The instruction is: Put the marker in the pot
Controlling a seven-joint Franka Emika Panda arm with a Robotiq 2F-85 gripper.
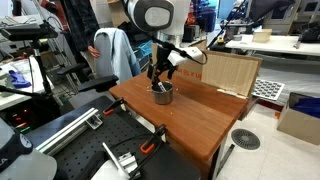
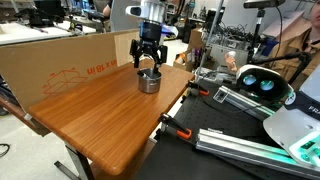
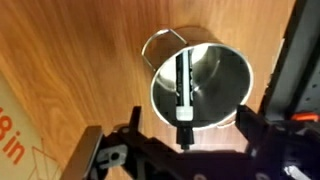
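The shiny silver pot (image 3: pixel 225 85) stands on the wooden table (image 3: pixel 60 60). It shows in both exterior views (image 1: pixel 163 95) (image 2: pixel 149 84). The dark marker (image 3: pixel 181 80), with a white band near one end, lies slanted inside the pot. Its near end leans over the pot's rim. My gripper (image 3: pixel 190 128) hangs just above the pot with its fingers spread wide on either side of the marker, not touching it. It also shows in both exterior views (image 1: pixel 160 78) (image 2: pixel 148 63). The gripper is open.
A cardboard box (image 1: pixel 231 72) stands at one end of the table, and a long cardboard wall (image 2: pixel 60 65) runs along its back side. Metal rails and clamps (image 2: pixel 235 100) lie beside the table edge. A person's arm is at the upper right (image 2: pixel 298 30).
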